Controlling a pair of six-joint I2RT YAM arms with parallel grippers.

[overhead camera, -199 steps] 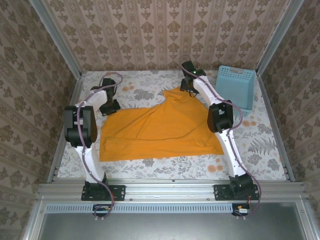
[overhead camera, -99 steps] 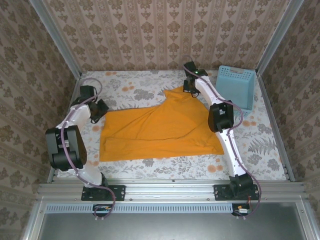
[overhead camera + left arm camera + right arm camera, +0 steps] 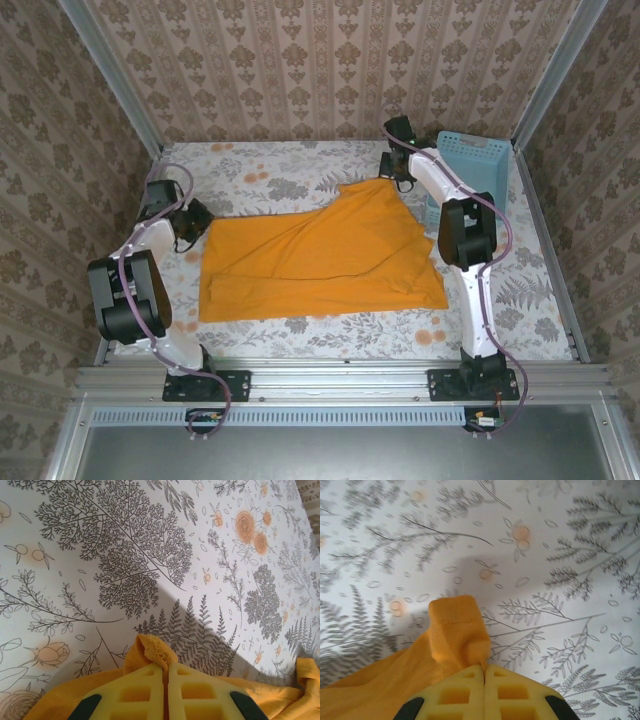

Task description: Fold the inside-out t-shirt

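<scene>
- Your left gripper (image 3: pixel 165 666) has its fingers (image 3: pixel 132 695) pressed together on a small bunched tuck of the inside-out t-shirt (image 3: pixel 320 262). The orange cloth pokes out just past the yellow pads.
- Your right gripper (image 3: pixel 484 668) is closed the same way, pinching a folded nub of the shirt between its pads.
- The shirt lies spread over the middle of the table (image 3: pixel 290 172), mostly flat. Its left far corner is at the left gripper. Its right far part is drawn into a peak toward the right gripper, close to the blue basket (image 3: pixel 478 172).
- You look to be at the start of a fold, or still squaring the cloth. Both far corners are gripped, and one layer already lies partly over another.
- The next move calls for both arms to work together. Raise the corners evenly, keep the edge between them taut, and carry it toward the near hem.
- Both pinches hold little cloth, so a quick pull may slip a corner free.
- Keep the right arm clear of the basket as it travels.
- The overhead view gives you the whole outline: a lopsided shape, longer on the right, with creases running toward the peak.
- The wrist views give you what the overhead is too coarse to resolve: how shallow each bite is and how the fabric bunches at the pads.
</scene>
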